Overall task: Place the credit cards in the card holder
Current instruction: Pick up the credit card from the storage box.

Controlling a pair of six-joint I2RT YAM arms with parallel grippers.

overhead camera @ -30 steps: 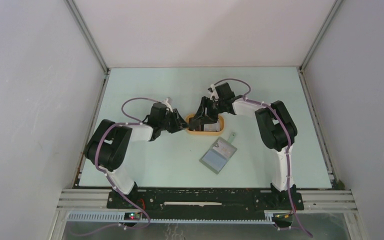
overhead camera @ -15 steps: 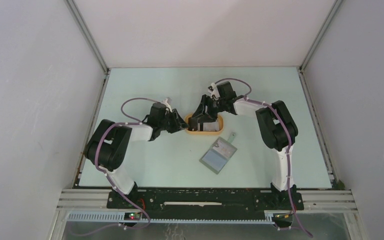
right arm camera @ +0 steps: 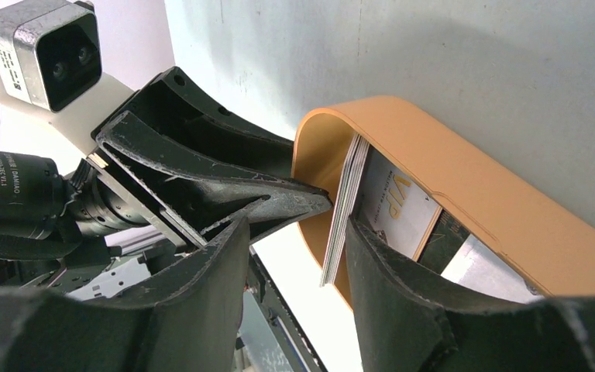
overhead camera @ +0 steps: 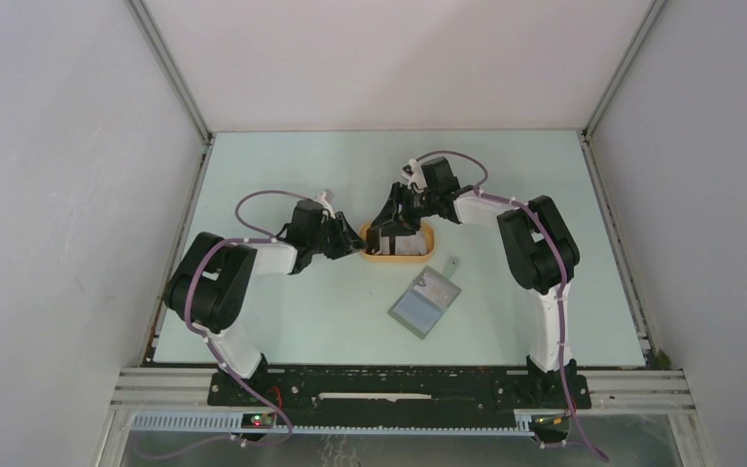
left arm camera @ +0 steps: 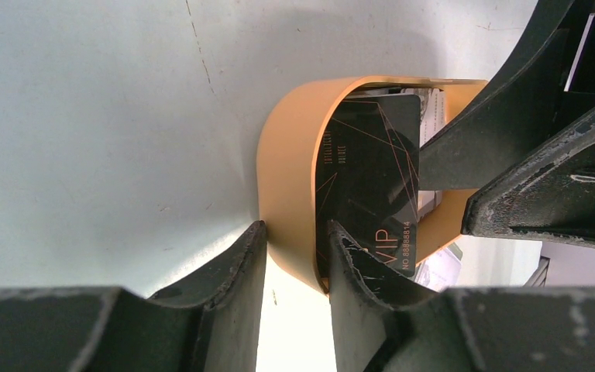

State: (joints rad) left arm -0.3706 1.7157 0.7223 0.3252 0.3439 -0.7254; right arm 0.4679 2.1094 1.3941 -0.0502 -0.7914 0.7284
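Observation:
The credit cards stand in an orange oval tray (overhead camera: 429, 256) at mid-table. In the left wrist view a black VIP card (left arm camera: 372, 170) leans inside the tray (left arm camera: 287, 178). My left gripper (left arm camera: 294, 230) is shut on the tray's end wall, one finger outside and one inside. In the right wrist view a stack of cards (right arm camera: 345, 209) stands on edge against the tray's end, with a whitish VIP card (right arm camera: 397, 208) behind it. My right gripper (right arm camera: 296, 226) straddles the stack, open, its right finger beside the cards and a gap on the left. The grey-green card holder (overhead camera: 424, 303) lies open nearer me.
The two grippers (overhead camera: 355, 242) (overhead camera: 387, 235) crowd the tray's left end, fingers nearly touching. The left arm's finger (right arm camera: 225, 186) sits just beyond the right gripper's left finger. White walls enclose the pale green table (overhead camera: 282, 321).
My right gripper's jaws have narrowed a little around the card stack and its wrist has risen slightly. The left gripper, tray and card holder have not moved.

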